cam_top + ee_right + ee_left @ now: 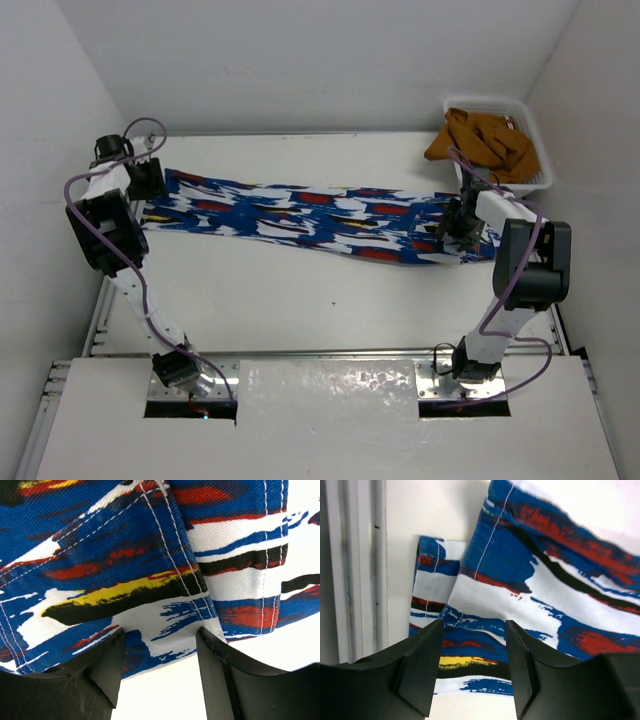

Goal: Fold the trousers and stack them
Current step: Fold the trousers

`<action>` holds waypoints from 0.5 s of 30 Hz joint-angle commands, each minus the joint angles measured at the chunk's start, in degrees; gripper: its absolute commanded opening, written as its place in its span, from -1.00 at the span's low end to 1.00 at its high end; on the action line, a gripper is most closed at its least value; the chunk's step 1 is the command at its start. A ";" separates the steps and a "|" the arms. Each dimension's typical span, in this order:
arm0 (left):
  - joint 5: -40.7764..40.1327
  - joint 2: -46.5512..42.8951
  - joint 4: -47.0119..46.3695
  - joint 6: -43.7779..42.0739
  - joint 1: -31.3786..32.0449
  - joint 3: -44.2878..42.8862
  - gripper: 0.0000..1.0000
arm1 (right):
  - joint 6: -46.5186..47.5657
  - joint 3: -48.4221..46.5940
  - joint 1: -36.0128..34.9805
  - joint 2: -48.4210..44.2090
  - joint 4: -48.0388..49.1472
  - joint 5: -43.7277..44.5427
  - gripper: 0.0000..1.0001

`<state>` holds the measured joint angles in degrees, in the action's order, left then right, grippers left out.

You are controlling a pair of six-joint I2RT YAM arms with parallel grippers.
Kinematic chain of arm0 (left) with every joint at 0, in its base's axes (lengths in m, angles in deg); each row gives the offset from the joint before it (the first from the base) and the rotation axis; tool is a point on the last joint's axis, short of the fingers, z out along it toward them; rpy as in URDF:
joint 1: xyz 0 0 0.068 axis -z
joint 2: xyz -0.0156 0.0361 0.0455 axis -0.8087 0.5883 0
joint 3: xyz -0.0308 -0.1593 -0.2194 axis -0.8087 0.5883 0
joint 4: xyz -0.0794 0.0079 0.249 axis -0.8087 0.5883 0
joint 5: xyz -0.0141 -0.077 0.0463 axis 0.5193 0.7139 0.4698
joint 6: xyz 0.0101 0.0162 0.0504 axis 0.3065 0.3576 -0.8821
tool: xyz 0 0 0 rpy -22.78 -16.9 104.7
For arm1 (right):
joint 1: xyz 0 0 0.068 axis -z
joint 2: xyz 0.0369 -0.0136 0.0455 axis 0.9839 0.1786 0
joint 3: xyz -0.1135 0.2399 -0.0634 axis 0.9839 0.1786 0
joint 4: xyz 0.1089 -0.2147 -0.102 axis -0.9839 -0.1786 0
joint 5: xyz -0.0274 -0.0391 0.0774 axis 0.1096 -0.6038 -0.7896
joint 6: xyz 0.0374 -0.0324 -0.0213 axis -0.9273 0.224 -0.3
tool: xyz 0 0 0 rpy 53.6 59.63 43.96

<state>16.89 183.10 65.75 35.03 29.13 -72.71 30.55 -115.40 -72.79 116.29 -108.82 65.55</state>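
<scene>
The blue printed trousers [310, 217] lie stretched out flat across the white table, from the far left to the right. My left gripper [148, 182] is open over their left end; in the left wrist view the cloth [520, 580] lies between and beyond my black fingers [420, 665], with a hem corner showing. My right gripper [455, 228] is open over their right end; in the right wrist view a stitched edge of the trousers [150, 570] lies just beyond my fingers [220, 675], which straddle its edge.
A white basket [535, 150] at the far right corner holds a crumpled mustard-brown garment [485, 140]. White walls close in the table on three sides. A metal rail [355, 570] runs along the table's left edge.
</scene>
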 commanded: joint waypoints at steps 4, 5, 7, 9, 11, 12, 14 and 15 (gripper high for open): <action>0.29 -5.27 -3.72 3.06 -0.56 -1.76 0.00 | 1.33 -2.39 -0.24 0.80 -1.37 2.04 0.11; -0.06 -6.40 -4.68 3.41 -0.65 -0.98 0.00 | 1.33 -2.48 -0.24 0.79 -1.46 2.21 0.11; -1.20 -7.11 -5.83 3.76 -0.65 0.26 0.02 | 1.42 -2.39 -0.24 0.88 -1.46 2.47 0.10; -2.95 -5.81 -5.75 3.77 -0.65 -0.17 0.04 | 1.42 -2.57 -0.24 0.88 -1.55 2.48 0.10; -3.84 -2.56 -5.14 3.68 -0.65 -1.49 0.04 | 1.59 -2.74 -0.33 1.06 -1.72 2.47 0.10; -4.19 -0.37 -4.87 3.68 -0.65 -2.54 0.05 | 1.68 -2.83 -0.41 1.15 -1.81 2.39 0.10; -4.02 1.66 -4.00 3.50 -0.39 -3.86 0.05 | 1.94 -3.09 -0.50 1.23 -2.16 2.74 0.10; -4.63 2.54 -3.73 3.50 -0.30 -4.56 0.05 | 1.95 -3.10 -0.50 1.23 -2.25 2.74 0.10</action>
<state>13.70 182.80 62.43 37.87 29.02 -74.30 31.38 -116.54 -72.86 116.97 -110.24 66.58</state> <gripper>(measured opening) 0.524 0.555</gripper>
